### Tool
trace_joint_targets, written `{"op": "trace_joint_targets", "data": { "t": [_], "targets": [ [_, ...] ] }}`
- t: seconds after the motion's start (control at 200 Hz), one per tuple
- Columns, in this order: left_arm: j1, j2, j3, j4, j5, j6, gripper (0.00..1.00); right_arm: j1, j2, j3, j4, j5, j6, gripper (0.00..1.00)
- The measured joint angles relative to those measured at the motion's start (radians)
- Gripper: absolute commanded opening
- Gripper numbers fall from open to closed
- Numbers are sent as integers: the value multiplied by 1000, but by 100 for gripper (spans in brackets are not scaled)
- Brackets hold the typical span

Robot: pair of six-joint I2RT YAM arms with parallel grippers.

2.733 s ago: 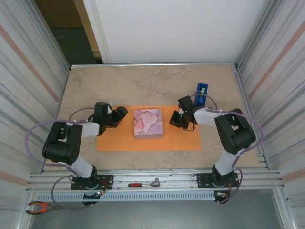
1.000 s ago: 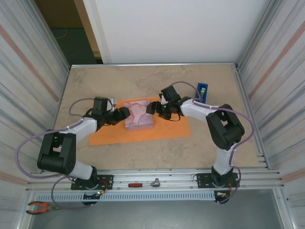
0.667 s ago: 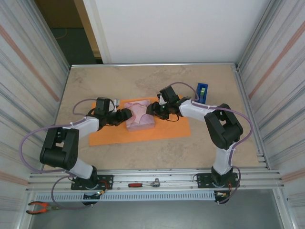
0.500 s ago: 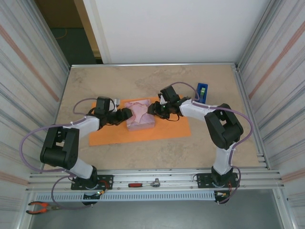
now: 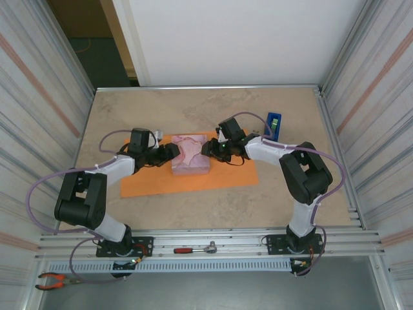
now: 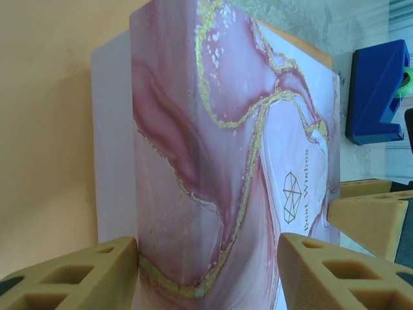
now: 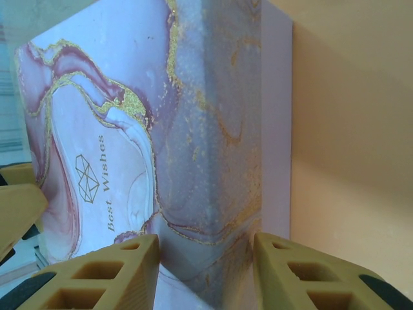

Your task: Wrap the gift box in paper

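Note:
The gift box point(image 5: 190, 155), pink marble with gold veins and "Best Wishes" on its lid, sits on the orange paper point(image 5: 155, 184) near the sheet's far edge. My left gripper point(image 5: 169, 153) is at the box's left side. In the left wrist view its fingers bracket the box's side wall point(image 6: 213, 129), one low by the paper point(image 6: 45, 97), one over the lid; the left gripper point(image 6: 208, 258) looks shut on it. My right gripper point(image 5: 208, 148) is at the right side. The right gripper point(image 7: 206, 258) is shut on the box's side point(image 7: 193, 97), beside the paper point(image 7: 348, 129).
A blue tape dispenser point(image 5: 273, 124) stands on the table just behind the right arm, also seen past the box point(image 6: 374, 90). A ratchet wrench point(image 5: 197, 248) and pliers point(image 5: 51, 281) lie on the front rail. Metal frame walls close in both sides.
The right gripper's fingers have closed in on the box's right side. The left gripper has narrowed slightly on the left side. Box and paper have shifted left and back.

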Motion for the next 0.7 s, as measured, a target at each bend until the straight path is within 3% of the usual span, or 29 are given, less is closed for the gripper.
{"op": "trace_joint_targets", "data": {
  "t": [0.696],
  "targets": [
    [-6, 46, -6, 7, 1, 0, 64, -1, 0, -20, 26, -4, 3, 46]
  ]
}}
